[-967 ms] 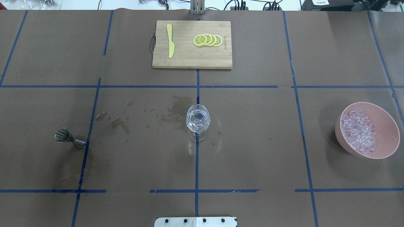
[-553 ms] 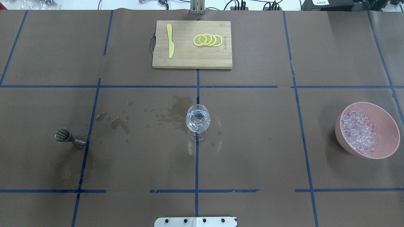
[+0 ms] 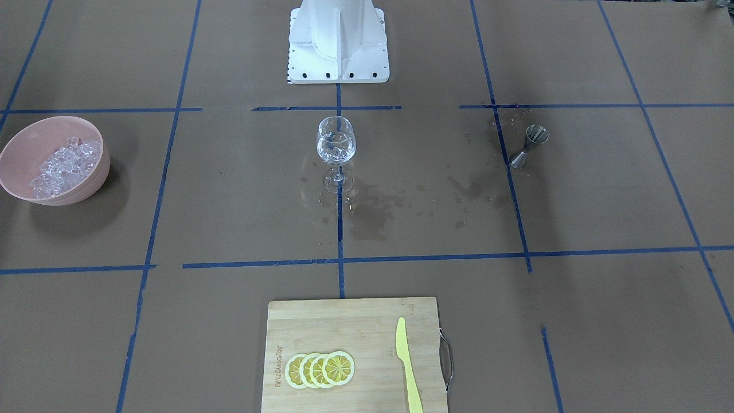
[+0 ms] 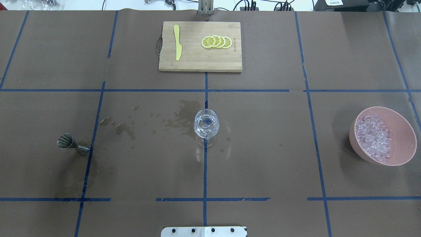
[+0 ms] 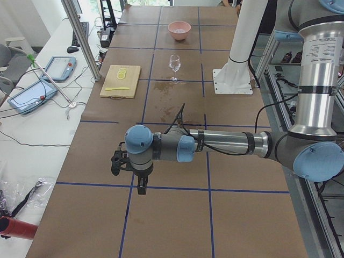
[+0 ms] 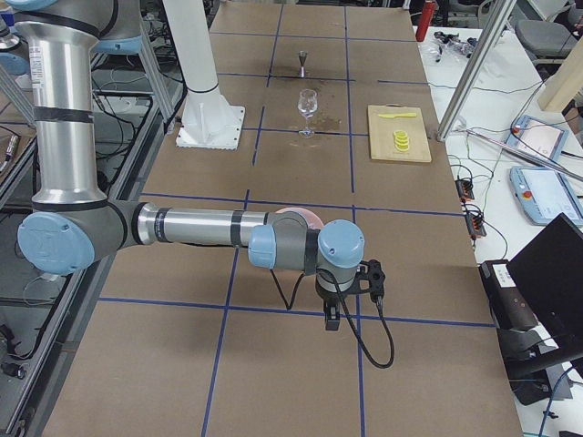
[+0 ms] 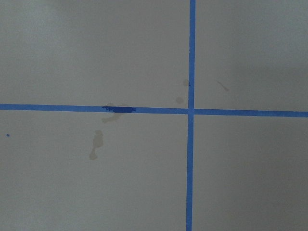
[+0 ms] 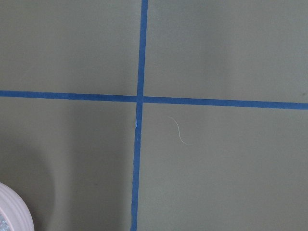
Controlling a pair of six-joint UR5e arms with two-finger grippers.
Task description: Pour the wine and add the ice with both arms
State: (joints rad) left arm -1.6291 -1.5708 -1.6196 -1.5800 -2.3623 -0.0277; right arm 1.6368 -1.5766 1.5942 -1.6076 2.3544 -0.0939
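A clear stemmed glass (image 4: 206, 124) stands at the table's centre, also in the front view (image 3: 336, 143); something clear glints in its bowl, and I cannot tell wine from ice there. The ice (image 4: 375, 136) is heaped in a pink bowl (image 4: 406, 144) at the right. A steel jigger (image 4: 69, 143) stands at the left. Neither arm shows in the overhead view. My left gripper (image 5: 141, 188) hangs over the near end of the table, far from the glass. My right gripper (image 6: 332, 320) hangs just beyond the pink bowl (image 6: 296, 216). I cannot tell whether either is open or shut.
A wooden board (image 4: 200, 64) with lemon slices (image 4: 217, 42) and a yellow knife (image 4: 177, 42) lies at the far edge. Dark wet stains (image 4: 125, 128) spread left of the glass. The white pedestal (image 3: 338, 40) stands at the robot's side. The bowl's rim (image 8: 12, 211) shows in the right wrist view.
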